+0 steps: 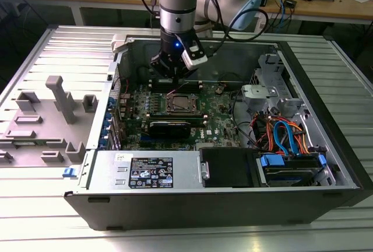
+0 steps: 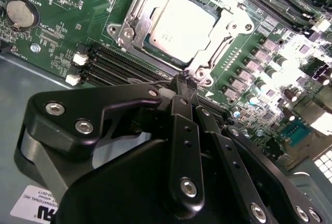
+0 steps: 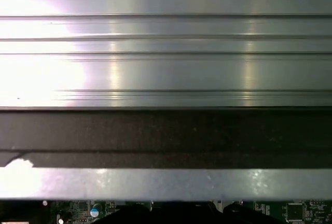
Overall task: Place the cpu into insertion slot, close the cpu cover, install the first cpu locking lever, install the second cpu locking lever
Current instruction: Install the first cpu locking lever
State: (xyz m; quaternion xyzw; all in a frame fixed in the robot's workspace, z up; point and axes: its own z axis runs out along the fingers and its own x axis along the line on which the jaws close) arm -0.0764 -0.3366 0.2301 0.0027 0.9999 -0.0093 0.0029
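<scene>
Probably robotics lab: open computer case [image 1: 233, 205] on ribbed aluminium table [image 1: 70, 48], cluttered cable-strewn wooden benches [image 1: 326, 4] behind

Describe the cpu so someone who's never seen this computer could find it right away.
Inside the open computer case, find the green motherboard. Near its middle, the cpu is the pale silver square lying flat in the metal-rimmed insertion slot, unlike the long black memory slots beside it.

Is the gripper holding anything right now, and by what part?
Nothing that shows: the gripper is shut, its tip beside the insertion slot, where the cpu lies under the cpu cover.
</scene>
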